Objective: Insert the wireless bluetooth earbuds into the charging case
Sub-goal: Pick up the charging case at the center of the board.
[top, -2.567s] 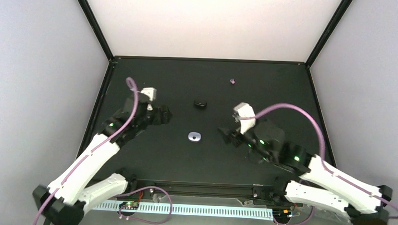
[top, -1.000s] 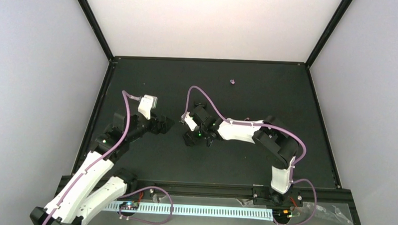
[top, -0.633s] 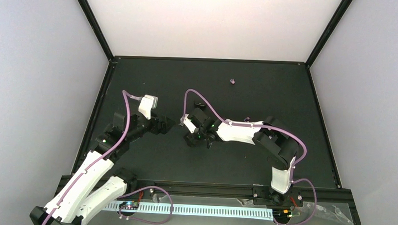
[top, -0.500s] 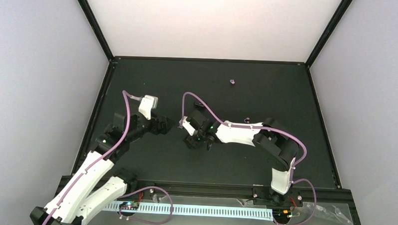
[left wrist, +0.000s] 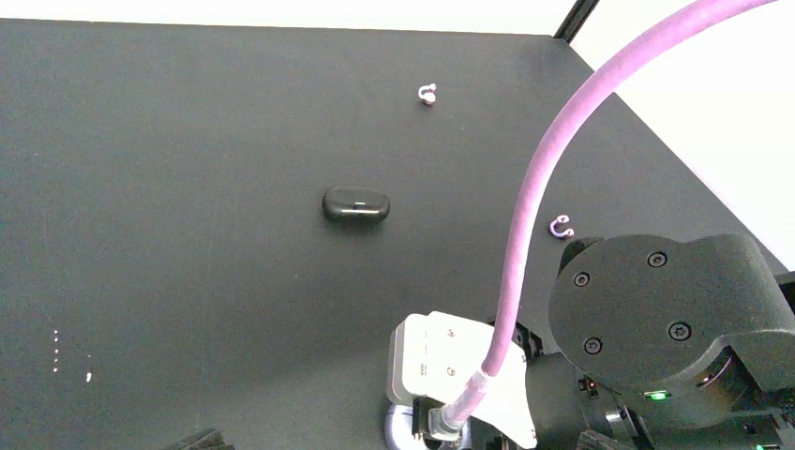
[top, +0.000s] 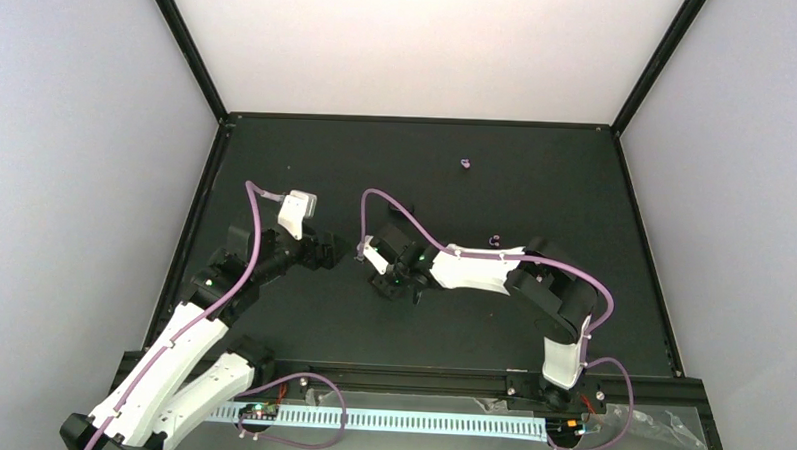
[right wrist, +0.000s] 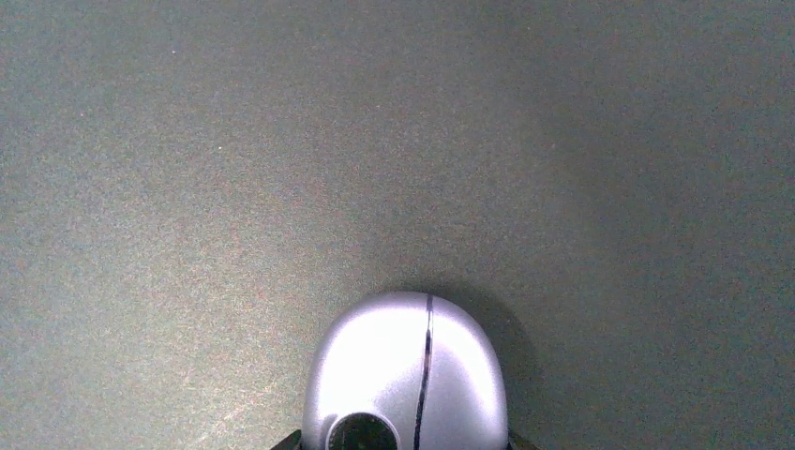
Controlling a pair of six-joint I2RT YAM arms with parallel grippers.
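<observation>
Left pincer (top: 336, 251) hangs spread wide, nothing in it. Just right of it, the right pincer (top: 391, 281) sits low over the charging case (right wrist: 410, 370), a finger either side. Can't tell if it's squeezing. Case looks like a hard, slick little dome, so I'd pinch across its flanks. One earbud (top: 493, 238) lies on the desk (top: 306, 172) further right, the other earbud (top: 465, 164) near the back. Both tiny, probably skittery.

Charging case (right wrist: 412, 375), lower part beyond right-wrist view's edge
</observation>
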